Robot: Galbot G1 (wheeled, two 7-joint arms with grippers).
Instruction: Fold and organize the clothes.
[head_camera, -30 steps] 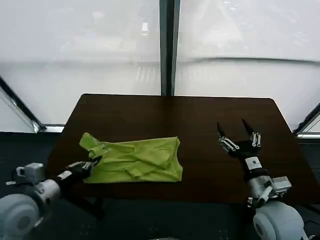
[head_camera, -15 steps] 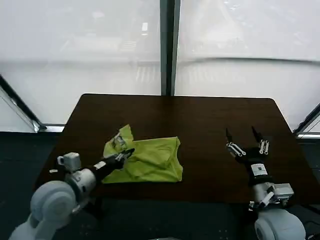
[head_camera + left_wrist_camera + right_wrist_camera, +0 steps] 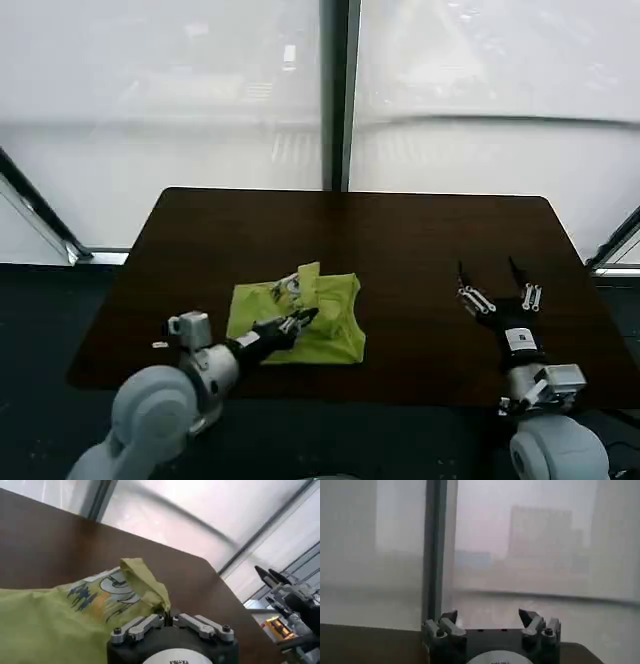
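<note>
The lime-green T-shirt [image 3: 300, 315] lies bunched near the front middle of the dark table [image 3: 400, 230], its left part folded over towards the right so a pale print [image 3: 107, 591] faces up. My left gripper [image 3: 305, 318] is over the shirt, shut on a pinched fold of its fabric [image 3: 145, 585]. My right gripper [image 3: 495, 282] hovers open over the table's front right, fingers pointing up, holding nothing.
The brown table has bare room behind and to the right of the shirt. Windows with a dark central post [image 3: 338, 90] stand behind it. The right arm's gripper [image 3: 280, 587] shows far off in the left wrist view.
My left gripper has carried the shirt's left edge rightwards across the garment, folding it over. The right gripper drew slightly back towards the table's front edge.
</note>
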